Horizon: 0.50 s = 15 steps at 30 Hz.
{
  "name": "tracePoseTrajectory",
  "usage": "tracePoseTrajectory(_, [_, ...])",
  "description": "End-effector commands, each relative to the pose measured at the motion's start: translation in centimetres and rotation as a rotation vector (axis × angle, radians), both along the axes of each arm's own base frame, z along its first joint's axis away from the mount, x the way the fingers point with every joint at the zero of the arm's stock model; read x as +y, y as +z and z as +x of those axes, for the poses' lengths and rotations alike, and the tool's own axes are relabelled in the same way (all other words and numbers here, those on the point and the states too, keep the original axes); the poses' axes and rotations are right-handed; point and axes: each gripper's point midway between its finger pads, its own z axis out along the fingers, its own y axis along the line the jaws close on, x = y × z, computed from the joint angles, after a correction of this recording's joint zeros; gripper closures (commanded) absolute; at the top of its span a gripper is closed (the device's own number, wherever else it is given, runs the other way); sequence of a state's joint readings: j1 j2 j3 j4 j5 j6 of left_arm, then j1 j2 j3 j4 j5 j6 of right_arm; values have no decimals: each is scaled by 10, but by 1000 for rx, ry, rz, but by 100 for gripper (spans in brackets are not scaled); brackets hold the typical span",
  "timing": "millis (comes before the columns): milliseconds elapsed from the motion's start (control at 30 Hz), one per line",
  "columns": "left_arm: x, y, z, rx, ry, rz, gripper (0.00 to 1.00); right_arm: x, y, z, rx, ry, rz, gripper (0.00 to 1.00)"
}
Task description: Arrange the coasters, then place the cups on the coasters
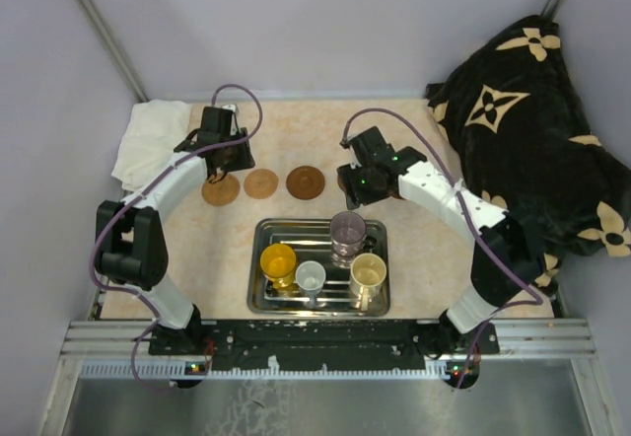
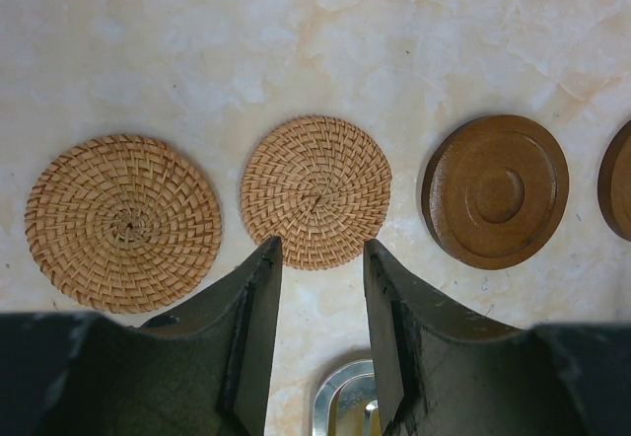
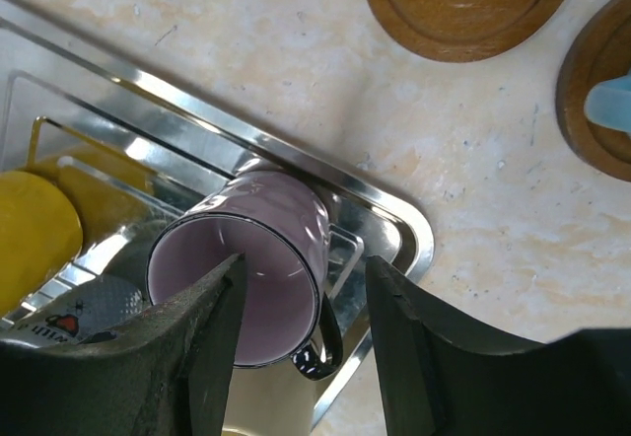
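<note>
Two woven tan coasters point(image 2: 123, 221) point(image 2: 315, 191) and a brown wooden coaster point(image 2: 496, 189) lie in a row on the table; a further one shows at the edge point(image 2: 619, 180). My left gripper point(image 2: 320, 258) hangs open just behind the woven coasters, holding nothing. The purplish cup point(image 3: 266, 249) stands in the steel tray point(image 1: 318, 306) with the yellow point(image 1: 278, 261), grey-white point(image 1: 310, 276) and cream point(image 1: 368, 273) cups. My right gripper point(image 3: 304, 268) is open just behind the purplish cup. A light blue cup point(image 3: 609, 101) sits on a wooden coaster point(image 3: 592, 71).
A dark blanket with tan flower patterns point(image 1: 532, 130) is piled at the right. A white cloth point(image 1: 153, 140) lies at the back left. The tray sits close to the arms' bases, just in front of the coaster row.
</note>
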State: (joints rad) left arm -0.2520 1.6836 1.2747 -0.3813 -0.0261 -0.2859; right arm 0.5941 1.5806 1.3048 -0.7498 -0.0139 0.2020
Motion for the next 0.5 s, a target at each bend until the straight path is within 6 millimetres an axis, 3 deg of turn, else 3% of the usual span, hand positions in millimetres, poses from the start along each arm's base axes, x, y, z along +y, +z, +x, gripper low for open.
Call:
tracePoseTrajectory(0, [-3,11,7,-38,-14,1,54,9,1,-19,27,82,21,48])
tracePoseTrajectory(200, [-1,7,3,-29,-8,3,54,15,-19,-23,63,116,-7,48])
tracePoseTrajectory(467, [1,12,3,-44,3,7,54,18,-50,-12,97,125,-57,49])
